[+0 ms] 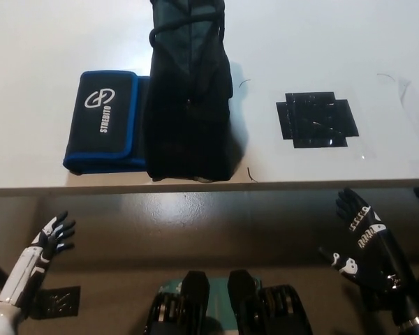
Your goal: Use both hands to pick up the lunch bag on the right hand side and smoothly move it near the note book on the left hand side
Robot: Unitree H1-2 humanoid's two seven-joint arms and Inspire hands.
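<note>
A tall dark lunch bag (188,91) stands upright on the white table (321,42), left of centre, its handle at the top. Directly to its left, touching it, lies a black notebook with a blue border and white logo (103,129). My white left hand (49,237) hangs open below the table's front edge at the lower left, holding nothing. My black right hand (363,241) is open below the front edge at the lower right, also holding nothing. Both hands are well apart from the bag.
A black cross-shaped tape mark (316,118) lies on the table right of the bag. The table's front edge (209,184) runs across the picture, with brown floor below. A small black marker plate (56,301) sits on the floor near my left arm.
</note>
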